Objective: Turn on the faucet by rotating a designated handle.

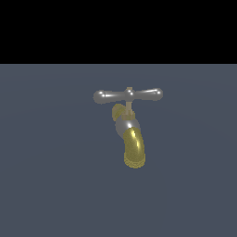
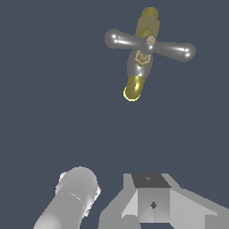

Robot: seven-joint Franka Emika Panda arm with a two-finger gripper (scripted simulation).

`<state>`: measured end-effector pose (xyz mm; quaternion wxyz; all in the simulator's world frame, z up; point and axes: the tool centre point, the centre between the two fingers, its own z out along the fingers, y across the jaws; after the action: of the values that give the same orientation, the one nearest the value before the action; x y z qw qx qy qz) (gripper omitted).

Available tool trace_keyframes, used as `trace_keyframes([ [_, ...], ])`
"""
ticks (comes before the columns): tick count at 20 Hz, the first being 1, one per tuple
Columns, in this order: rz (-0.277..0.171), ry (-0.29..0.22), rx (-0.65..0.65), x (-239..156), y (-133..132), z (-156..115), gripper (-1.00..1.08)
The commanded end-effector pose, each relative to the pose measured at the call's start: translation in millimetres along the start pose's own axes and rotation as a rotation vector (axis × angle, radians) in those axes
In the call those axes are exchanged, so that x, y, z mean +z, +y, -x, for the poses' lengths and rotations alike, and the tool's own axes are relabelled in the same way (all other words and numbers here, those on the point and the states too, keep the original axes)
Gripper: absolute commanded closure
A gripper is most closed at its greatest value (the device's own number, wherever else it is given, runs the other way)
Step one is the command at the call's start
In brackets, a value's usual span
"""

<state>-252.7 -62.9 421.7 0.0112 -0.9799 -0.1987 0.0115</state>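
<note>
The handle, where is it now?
In the exterior view the handle lies level across the top of the faucet, near the picture's centre, above the yellow spout.

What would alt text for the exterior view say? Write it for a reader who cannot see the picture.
A small faucet stands alone on a plain dark grey-blue surface, with a silver crossbar handle lying level across its top. Below the handle, a grey body leads into a curved brass-yellow spout that bends downward. No robot arm or gripper appears in this view, and a black band fills the top.
</note>
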Motion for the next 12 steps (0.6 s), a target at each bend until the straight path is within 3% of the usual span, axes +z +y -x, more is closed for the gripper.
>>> trace_keyframes([
  [1, 0.002, 0.000, -0.060, 9.8, 9.1, -0.6, 1.08],
  [12, 0.009, -0.002, -0.318, 52.0, 48.6, -10.6, 1.08],
])
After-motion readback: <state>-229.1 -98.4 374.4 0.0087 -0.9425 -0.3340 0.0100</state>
